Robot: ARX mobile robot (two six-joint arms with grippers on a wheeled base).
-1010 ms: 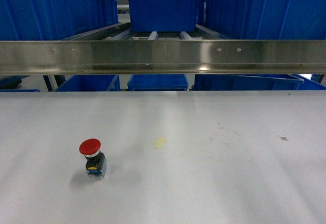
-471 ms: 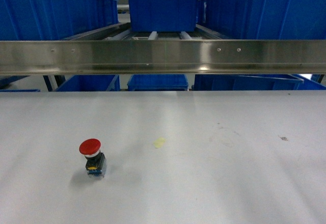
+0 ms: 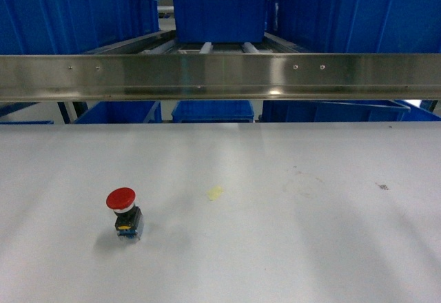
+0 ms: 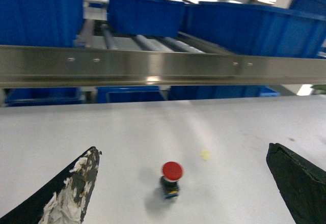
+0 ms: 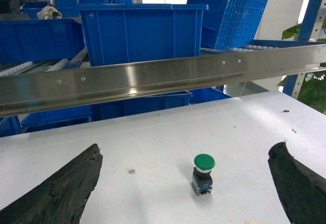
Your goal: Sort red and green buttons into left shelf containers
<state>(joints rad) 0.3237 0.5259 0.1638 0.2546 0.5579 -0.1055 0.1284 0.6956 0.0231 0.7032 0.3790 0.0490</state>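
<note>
Both jaws wide open, holding nothing: I'd drop the left gripper (image 4: 183, 183) straight over the red button (image 3: 124, 213) on the near-left table (image 3: 289, 248), clamping its black body, not the cap. Green button (image 5: 203, 173) sits between the right gripper (image 5: 186, 183) fingers, outside head view. Head view unchanged from earlier, button unmoved.

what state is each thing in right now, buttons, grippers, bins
red button: upright on the table, cap up, not held
green button: upright on the table, cap up, not held
left gripper: open, empty, red button ahead between its fingers
right gripper: open, empty, facing the green button
blue bins: on the shelf, insides hidden
</note>
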